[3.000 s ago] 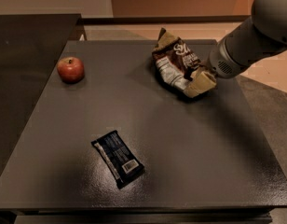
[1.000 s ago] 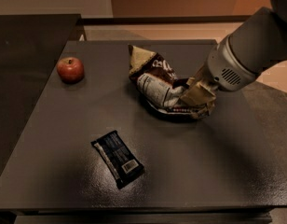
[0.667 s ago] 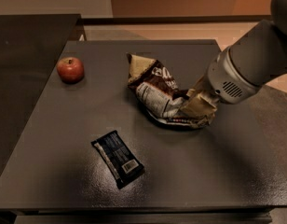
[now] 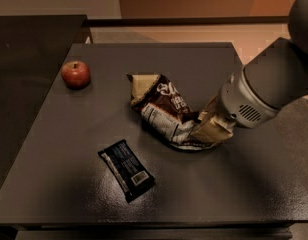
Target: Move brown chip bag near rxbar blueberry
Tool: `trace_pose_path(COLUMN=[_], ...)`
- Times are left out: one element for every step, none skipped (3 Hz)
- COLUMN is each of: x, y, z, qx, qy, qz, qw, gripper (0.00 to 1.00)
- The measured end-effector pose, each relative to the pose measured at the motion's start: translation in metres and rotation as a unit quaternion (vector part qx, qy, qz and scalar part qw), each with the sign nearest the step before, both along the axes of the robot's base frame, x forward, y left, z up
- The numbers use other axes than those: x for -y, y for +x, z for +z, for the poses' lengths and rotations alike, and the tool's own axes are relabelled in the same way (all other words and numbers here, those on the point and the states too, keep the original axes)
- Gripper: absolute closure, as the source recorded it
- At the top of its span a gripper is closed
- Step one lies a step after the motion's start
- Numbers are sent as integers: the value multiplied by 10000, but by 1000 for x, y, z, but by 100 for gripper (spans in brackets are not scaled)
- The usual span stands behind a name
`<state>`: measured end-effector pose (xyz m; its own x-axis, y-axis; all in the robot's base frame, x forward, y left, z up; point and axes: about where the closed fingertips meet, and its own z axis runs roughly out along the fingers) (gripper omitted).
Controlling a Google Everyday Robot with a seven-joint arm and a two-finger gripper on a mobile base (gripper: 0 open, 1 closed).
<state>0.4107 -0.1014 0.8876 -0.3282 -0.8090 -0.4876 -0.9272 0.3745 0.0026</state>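
Observation:
The brown chip bag (image 4: pixel 163 110) is a wrinkly dark brown foil bag with white script, a tan corner and a silvery panel. It lies in the middle of the dark table (image 4: pixel 204 189). My gripper (image 4: pixel 206 129) reaches in from the right and is open at the bag's right end. The rxbar blueberry (image 4: pixel 126 169), a small flat dark bar with a white barcode patch, lies near the table's front, a short way down and left of the bag.
A red apple (image 4: pixel 75 74) stands at the table's left rear. A darker counter (image 4: pixel 29 49) adjoins the table on the left. My grey arm (image 4: pixel 274 89) fills the right side above the table.
My gripper has dragged the chip bag from the table's back right toward the middle and front, closer to the bar. The bar and the apple have not moved.

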Motion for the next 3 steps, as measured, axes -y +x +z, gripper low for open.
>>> trace_pose_path(x=[3, 2, 2], y=[-14, -15, -15], z=[0, 1, 1], qx=[-108, -94, -94], qy=[-17, -27, -27], qz=[181, 192, 192], qw=[9998, 9998, 9998], gripper=[12, 0, 0])
